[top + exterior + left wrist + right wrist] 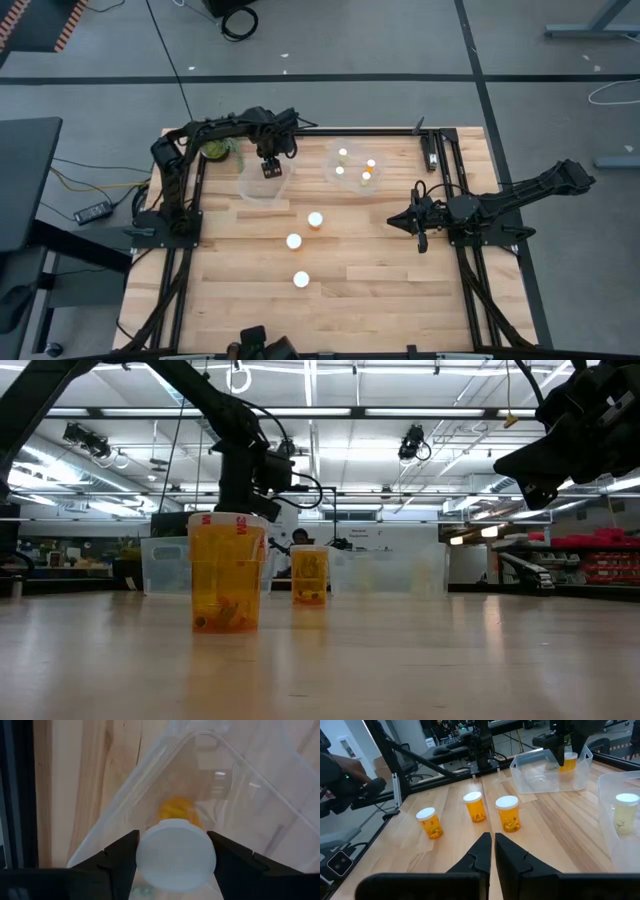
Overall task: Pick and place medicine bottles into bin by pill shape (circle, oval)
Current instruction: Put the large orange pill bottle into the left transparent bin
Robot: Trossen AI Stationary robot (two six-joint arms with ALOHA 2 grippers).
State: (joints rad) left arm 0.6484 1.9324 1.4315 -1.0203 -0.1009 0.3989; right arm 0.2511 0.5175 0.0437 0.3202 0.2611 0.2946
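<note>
Currently, left end effector [175, 857] is pinching a white-capped medicine bottle [176, 854] upright, directly above the clear bin [250, 795]; right end effector [492, 851], pressed together, is waiting farther off.

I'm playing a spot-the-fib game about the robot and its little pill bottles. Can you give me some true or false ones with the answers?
1. The left claw holds a medicine bottle over a clear bin. True.
2. Three bottles stand on the bare table. True: one, another and a third.
3. The right claw is carrying a bottle. False: its fingers are shut on nothing.
4. The other bin is empty. False: bottles already lie in it.
5. The bottles have black caps. False: the caps are white.
</note>
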